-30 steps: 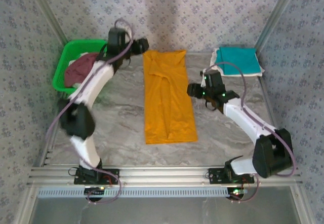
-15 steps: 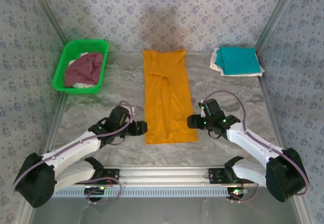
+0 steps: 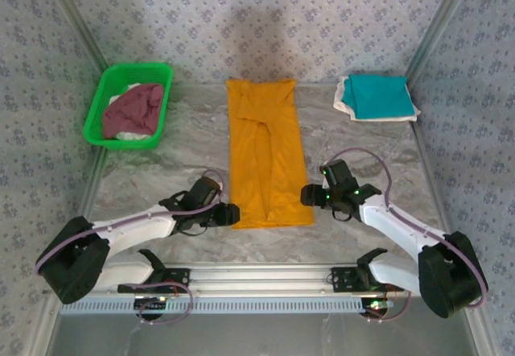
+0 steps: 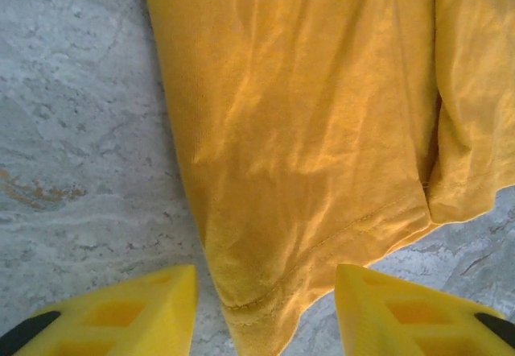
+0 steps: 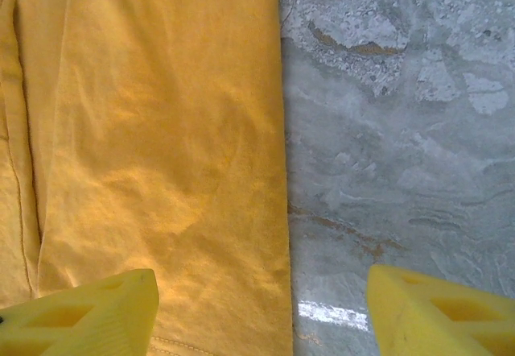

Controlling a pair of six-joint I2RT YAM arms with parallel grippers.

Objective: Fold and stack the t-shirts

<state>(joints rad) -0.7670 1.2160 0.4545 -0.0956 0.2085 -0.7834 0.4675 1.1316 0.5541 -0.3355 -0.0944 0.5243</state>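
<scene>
Your left gripper (image 3: 228, 213) is low over the table (image 3: 161, 171), at the near left corner of the orange shirt (image 3: 265, 163). In the left wrist view its two yellow fingers (image 4: 121, 312) stand apart. The hemmed corner of the shirt lies between them on the marble, and they do not pinch the cloth.

Your right gripper (image 3: 309, 196) is at the other side of the same shirt, beside its right edge and near the hem. In the right wrist view its fingers (image 5: 88, 308) are wide apart. One finger is over the cloth and the other is over bare marble, and the edge of the shirt runs between them. Nothing is held.

The orange shirt lies flat in the middle of the table. It is folded lengthwise into a long strip that goes from the far side toward the arms.

At the far right corner the teal shirt (image 3: 376, 97) is folded and rests on the white shirt (image 3: 344, 106), well apart from the orange one. At the far left, the green basket (image 3: 121, 70) holds the maroon shirt (image 3: 133, 108), crumpled, with some white cloth under it.
</scene>
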